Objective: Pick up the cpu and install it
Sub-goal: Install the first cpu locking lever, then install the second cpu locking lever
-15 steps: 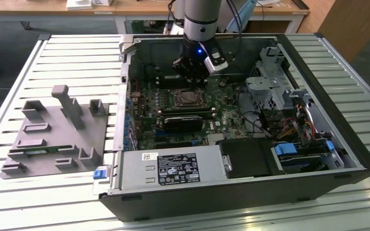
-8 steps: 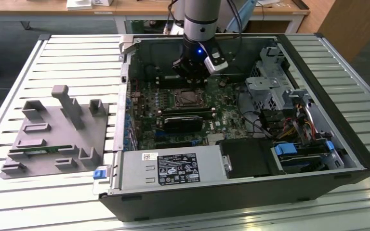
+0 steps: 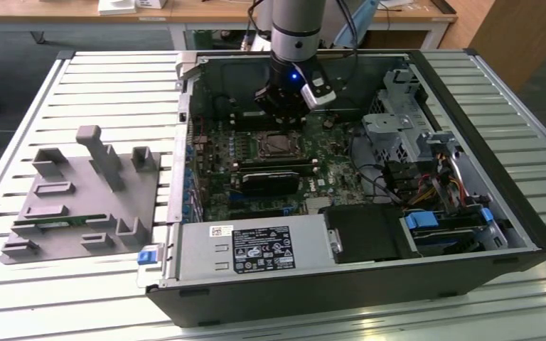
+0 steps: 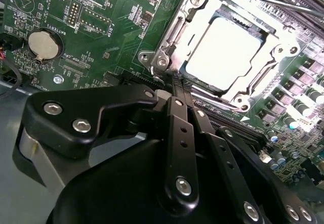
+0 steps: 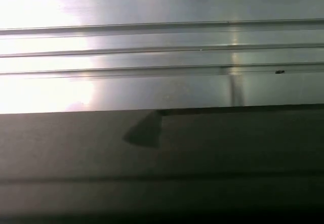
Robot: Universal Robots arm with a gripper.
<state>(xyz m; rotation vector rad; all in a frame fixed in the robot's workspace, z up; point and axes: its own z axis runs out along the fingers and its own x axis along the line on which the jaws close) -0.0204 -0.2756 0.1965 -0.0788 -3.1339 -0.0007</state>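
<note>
Apparently the placing step is at or near its end, since nothing is carried by the arm and the chip is found lying in its seat. At the exterior view's left, a grey moulded holder is seen on the slatted table, well apart from the work. Further along, the open computer case is laid on its side, and the green motherboard is exposed within it. Near the board's middle, the cpu is seated flat inside the metal socket frame. In the second wrist view the cpu is shown as a small square with a pale, brightly lit metal top, level and bordered by the frame on every visible side. Whether the frame is latched down over it cannot be told. The gripper is held just above the socket, toward the back of the case. In the second wrist view the gripper is seen with its fingers drawn together and nothing between them, the tips hanging just beside the frame's corner. By judgement, any further move calls for small, vertical motion, so that the frame, its thin lever and the parts crowded round the socket are not struck. At the exterior view's right, the drive cage is left untouched.
</note>
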